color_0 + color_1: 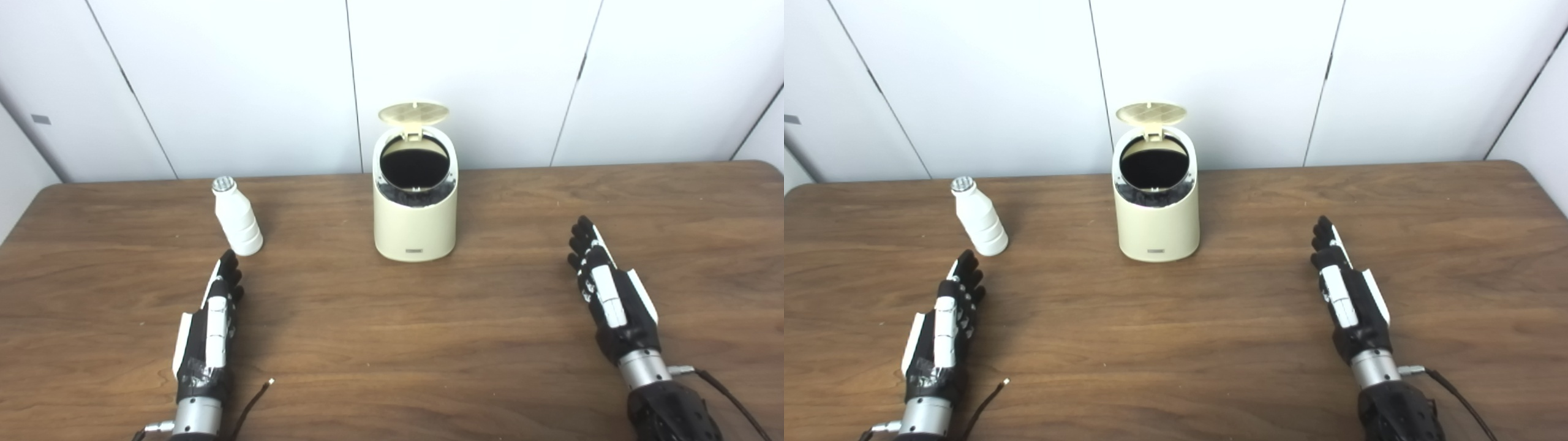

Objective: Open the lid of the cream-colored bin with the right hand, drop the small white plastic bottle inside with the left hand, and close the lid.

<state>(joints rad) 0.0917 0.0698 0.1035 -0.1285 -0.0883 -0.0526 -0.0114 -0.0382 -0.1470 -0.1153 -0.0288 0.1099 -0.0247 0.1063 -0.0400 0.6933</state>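
**Bin lid up, bottle on the tabletop, both robot hands empty**

One cream-colored bin (415, 217), one small white plastic bottle (237, 220) and two robot hands are seen on one wooden tabletop (392, 343).

The bin is placed ahead of both robot hands and between them, nearer the far edge. Its lid (413, 114) is raised on the rear hinge and stands tilted back above the round opening. Only darkness is seen inside the opening; whether anything lies in the bin cannot be told.

The bottle is stood upright, leaning slightly in the picture, just ahead of the fingertips of the left robot hand (211, 324) and apart from them. It is well to the left of the bin.

The left robot hand is laid out flat with fingers extended and slightly apart, and nothing is held in it. The right robot hand (609, 300) is likewise stretched forward with fingers extended, nothing is gripped, and it is kept well apart from the bin, off to the bin's right.
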